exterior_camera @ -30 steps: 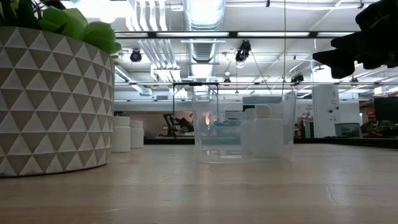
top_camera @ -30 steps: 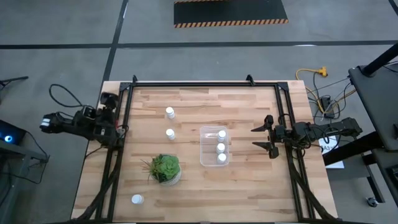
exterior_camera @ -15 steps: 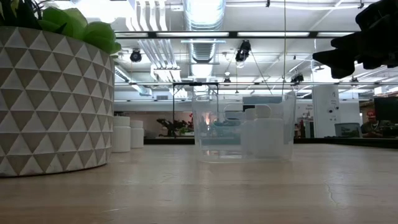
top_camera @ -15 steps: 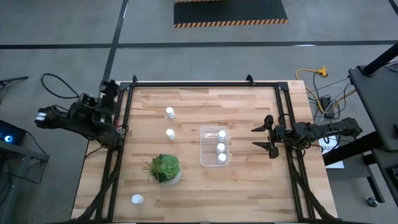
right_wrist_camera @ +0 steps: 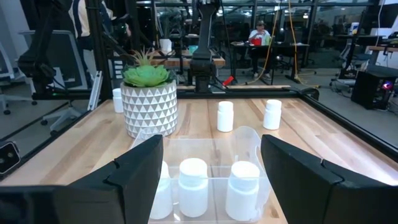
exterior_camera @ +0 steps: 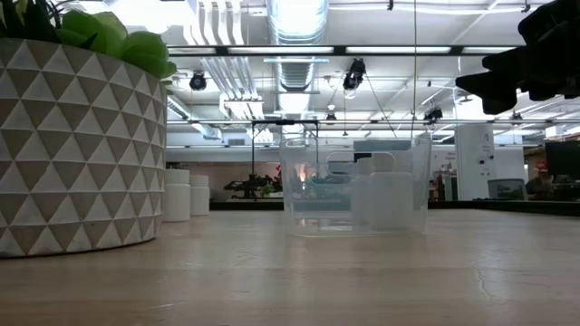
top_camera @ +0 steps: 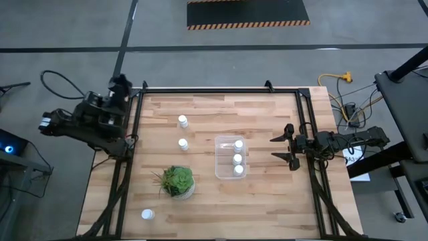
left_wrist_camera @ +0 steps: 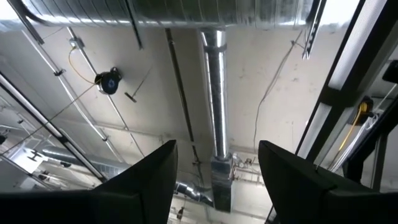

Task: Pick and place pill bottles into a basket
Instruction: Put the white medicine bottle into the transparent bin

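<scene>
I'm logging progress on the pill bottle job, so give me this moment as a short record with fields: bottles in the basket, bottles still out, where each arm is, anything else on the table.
In basket: three pill bottles in a row inside the clear basket.
Still out: three bottles on the table: two left of the basket, one near the front left corner.
Left gripper: off the table's left edge, camera facing the ceiling, jaws open.
Right gripper: right of the basket, jaws open, empty.
Other: potted plant.

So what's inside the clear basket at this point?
Three pill bottles stand in a row inside the basket, upright with white caps up. The see-through walls hide nothing; no fourth bottle is in it.
</scene>
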Controlling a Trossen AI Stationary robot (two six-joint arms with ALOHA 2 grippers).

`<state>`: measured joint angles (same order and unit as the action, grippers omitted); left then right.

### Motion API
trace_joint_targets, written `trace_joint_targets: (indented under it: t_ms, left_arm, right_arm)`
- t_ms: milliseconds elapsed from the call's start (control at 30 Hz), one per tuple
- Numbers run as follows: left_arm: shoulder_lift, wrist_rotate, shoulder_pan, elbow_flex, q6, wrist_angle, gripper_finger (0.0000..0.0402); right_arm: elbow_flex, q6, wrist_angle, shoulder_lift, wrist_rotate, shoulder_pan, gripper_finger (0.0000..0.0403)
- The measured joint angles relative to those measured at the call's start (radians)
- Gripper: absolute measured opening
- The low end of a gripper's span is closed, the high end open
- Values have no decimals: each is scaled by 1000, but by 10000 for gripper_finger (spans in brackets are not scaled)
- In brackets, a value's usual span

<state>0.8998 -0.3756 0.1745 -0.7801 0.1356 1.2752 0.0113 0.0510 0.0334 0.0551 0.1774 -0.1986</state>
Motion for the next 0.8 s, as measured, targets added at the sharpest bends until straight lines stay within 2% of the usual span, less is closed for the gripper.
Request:
trace_joint_targets:
  t_ms: [267, 400, 500, 800]
  left_arm:
    - [119, 3, 0, -60, -6, -9, 207]
    - [158, 3, 0, -94, -97, 7, 207]
    - [191, 3, 0, -111, -107, -4, 207]
    - [232, 2, -10, -174, -104, -3, 207]
  right_arm:
    - [0, 0, 0, 0, 0, 0, 261]
    - [0, 0, 0, 0, 0, 0, 261]
    - [0, -1, 0, 0, 0, 0, 261]
    - [0, -1, 0, 0, 0, 0, 260]
